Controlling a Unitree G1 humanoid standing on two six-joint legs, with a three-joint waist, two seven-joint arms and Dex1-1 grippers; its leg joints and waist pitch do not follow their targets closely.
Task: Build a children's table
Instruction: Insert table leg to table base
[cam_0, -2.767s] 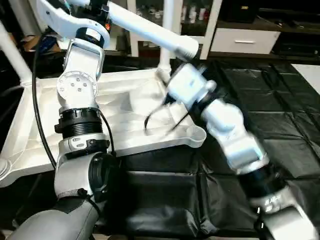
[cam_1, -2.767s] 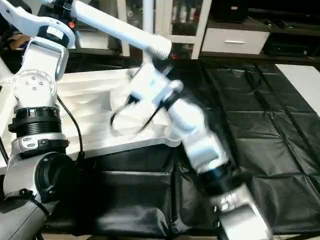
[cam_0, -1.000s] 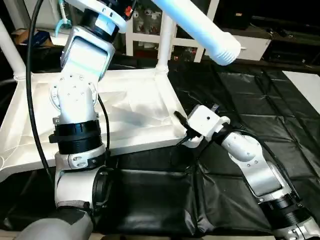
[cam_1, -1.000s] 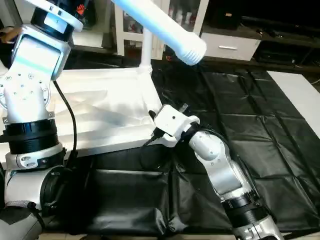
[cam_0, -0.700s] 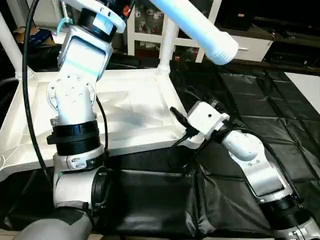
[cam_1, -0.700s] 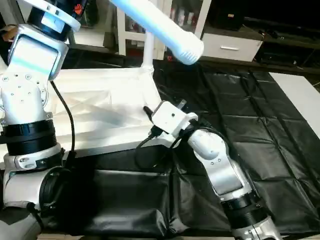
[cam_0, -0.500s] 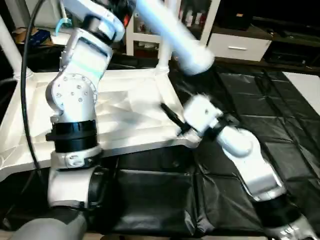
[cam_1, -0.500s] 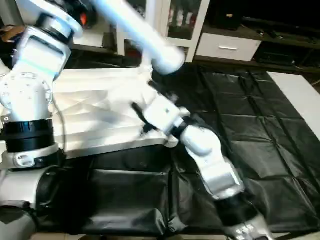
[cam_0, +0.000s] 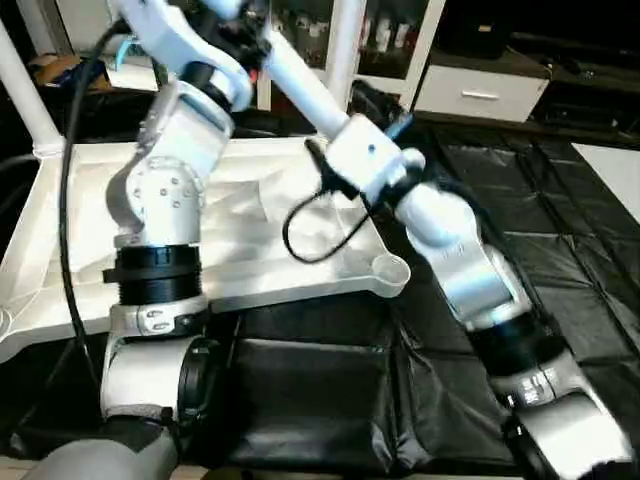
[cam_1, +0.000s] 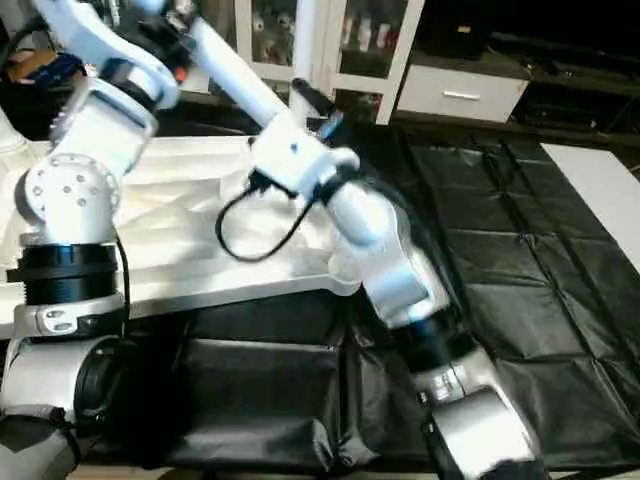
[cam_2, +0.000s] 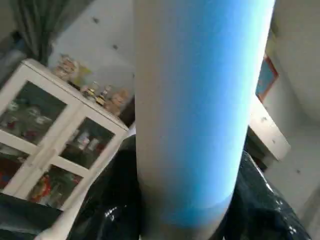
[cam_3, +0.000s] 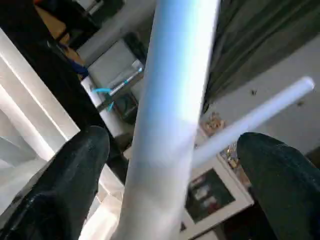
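Note:
The white square table top (cam_0: 250, 250) lies upside down on the black mat, ribs up, with an open round socket (cam_0: 388, 268) at its near right corner. Two white legs stand upright in it, at the far right corner (cam_0: 342, 40) and at the left (cam_0: 22, 90). A third leg (cam_0: 300, 85) slants down through the air from my raised left gripper (cam_0: 238, 18), which is shut on its upper part. My right gripper (cam_3: 175, 165) is open around the leg's lower end, with a black finger (cam_3: 65, 185) on each side and gaps between.
A crinkled black mat (cam_0: 560, 200) covers the floor to the right and in front of the top. White cabinets with a drawer (cam_0: 480, 90) and glass doors line the back. A pale surface (cam_0: 615, 160) shows at the far right edge.
My right gripper rose from the top's near right corner up to the slanted leg and opened wider around it. The leg in my left gripper swung lower, towards the right gripper.

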